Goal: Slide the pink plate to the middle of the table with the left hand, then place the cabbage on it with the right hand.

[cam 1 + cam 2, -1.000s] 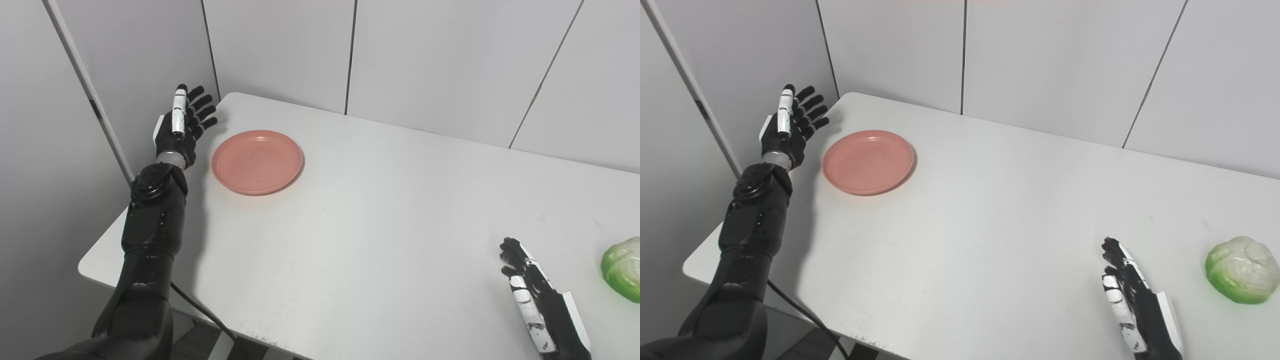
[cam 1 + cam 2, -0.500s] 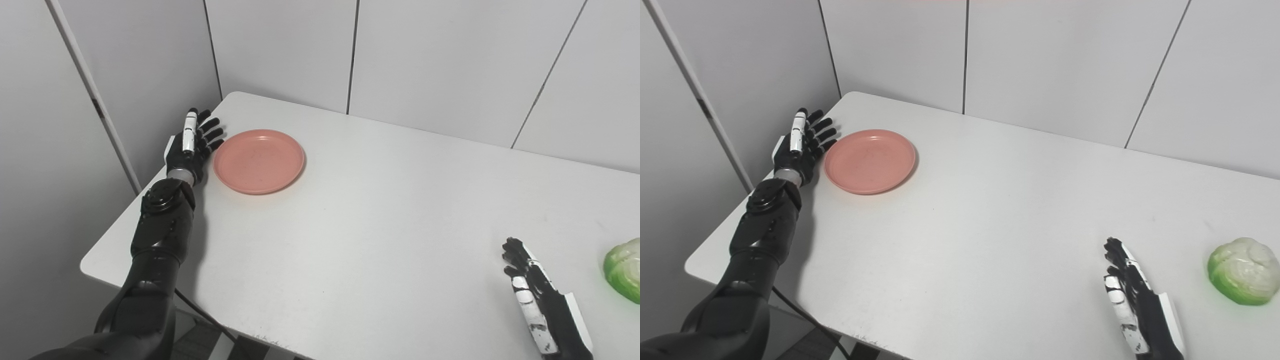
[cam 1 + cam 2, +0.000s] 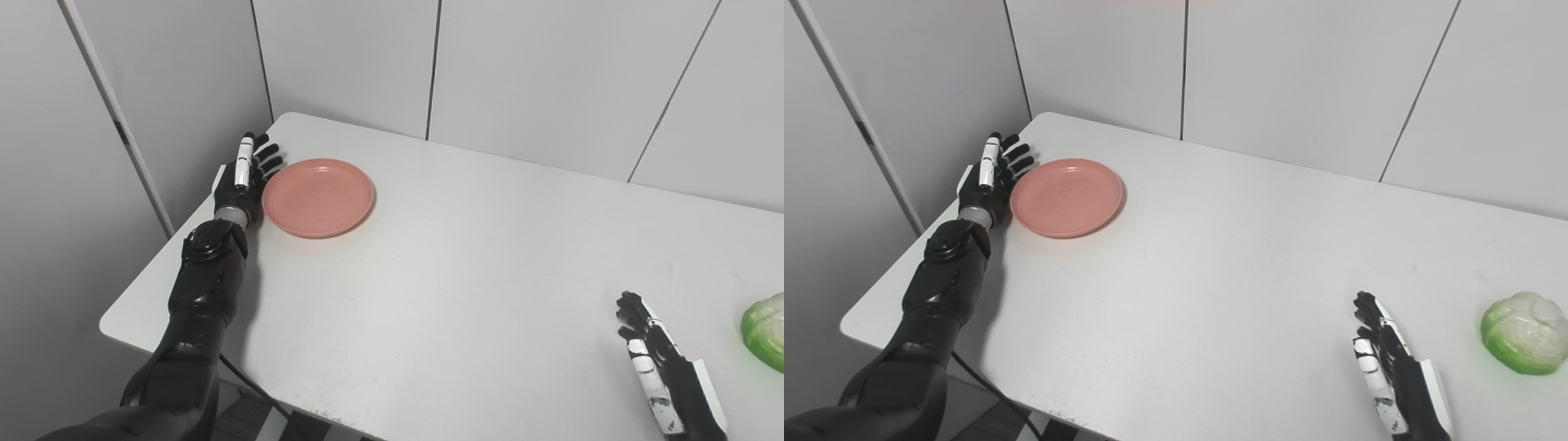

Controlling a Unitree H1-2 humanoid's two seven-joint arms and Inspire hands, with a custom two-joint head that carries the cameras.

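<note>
my left hand (image 3: 240, 184), fingers spread, sits beside the plate (image 3: 318, 196); i should push flat, low on its rim.

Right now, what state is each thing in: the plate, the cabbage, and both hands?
pink plate: empty, flat near the table's far left corner.
cabbage: resting on the table, untouched.
left hand: open, at the plate's left rim.
right hand: open, empty, left of the cabbage.
</note>
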